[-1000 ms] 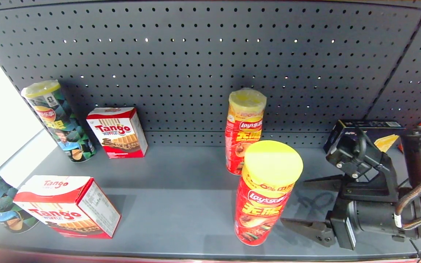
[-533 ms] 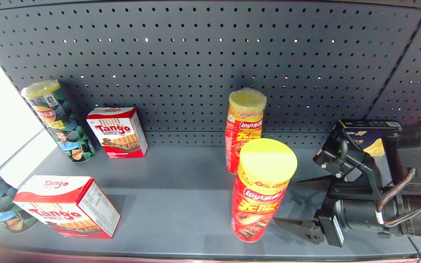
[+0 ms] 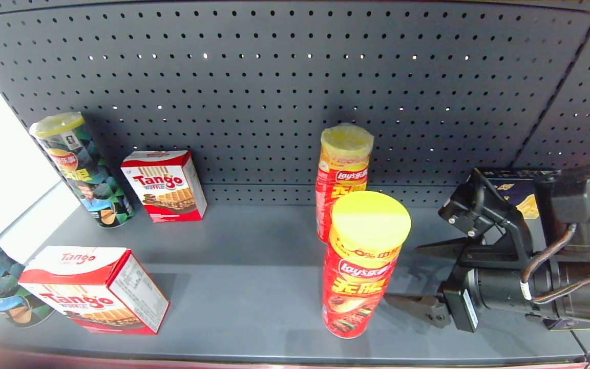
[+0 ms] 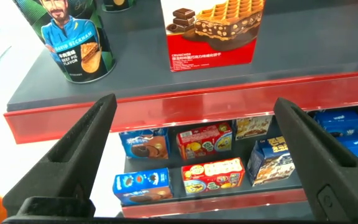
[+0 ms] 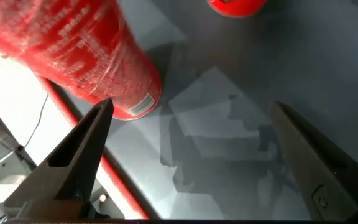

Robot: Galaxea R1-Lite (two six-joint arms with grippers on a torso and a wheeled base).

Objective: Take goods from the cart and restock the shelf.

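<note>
Bearing the goods, the shelf (image 3: pixel 254 277) leaves little margin. The right hand (image 3: pixel 402 274), spread wide and empty, sits just beside the red can (image 3: pixel 361 266), which stands upright near the shelf's front edge. A sideways brush while pulling away could probably topple it off.

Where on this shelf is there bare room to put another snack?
The widest bare patch of shelf is the middle, bordered by the front wafer box and back wafer box on the left and the front red can and back red can on the right. The right end is crowded: the open right claw beside the front red can, a dark box behind.
</note>
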